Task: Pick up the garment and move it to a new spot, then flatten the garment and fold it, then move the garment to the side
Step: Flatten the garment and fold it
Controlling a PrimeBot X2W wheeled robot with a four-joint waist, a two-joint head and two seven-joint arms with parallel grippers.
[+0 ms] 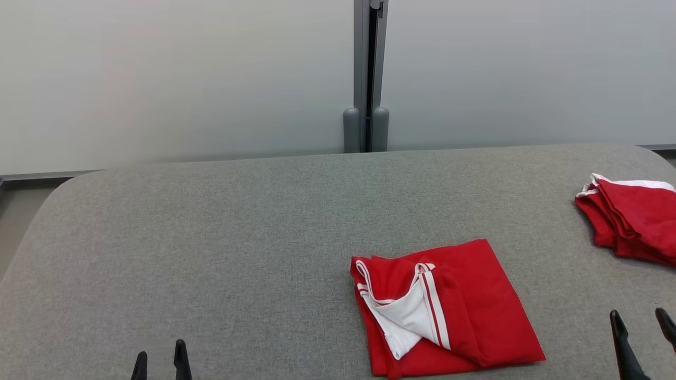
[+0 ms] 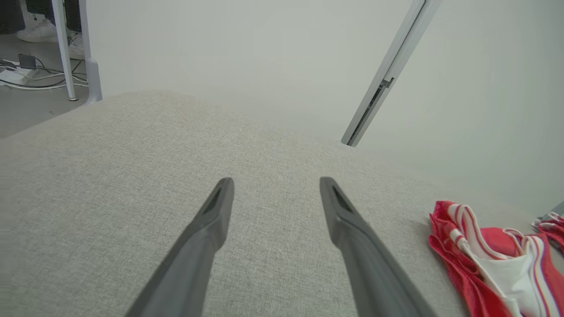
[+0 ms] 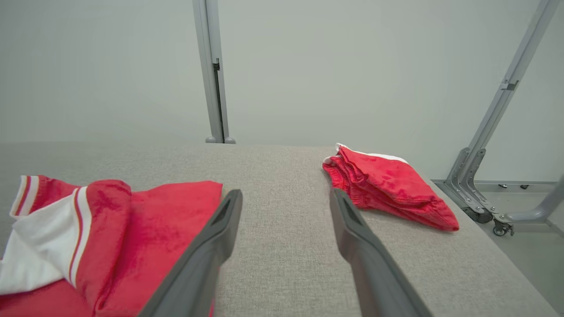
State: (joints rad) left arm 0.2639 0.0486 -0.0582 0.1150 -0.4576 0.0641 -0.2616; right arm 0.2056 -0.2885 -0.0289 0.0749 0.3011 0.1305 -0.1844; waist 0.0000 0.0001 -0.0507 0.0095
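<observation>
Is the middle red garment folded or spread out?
Folded: the red garment lies in a compact layered rectangle, white lining showing at one flap.

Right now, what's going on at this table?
Nothing is in hand. The left gripper and right gripper are both open and apart from the cloth, at the near edge of the grey fabric table. A folded red garment with white striped trim lies between them, nearer the right one. A second folded red garment sits at the table's far right. The fold looks done.
</observation>
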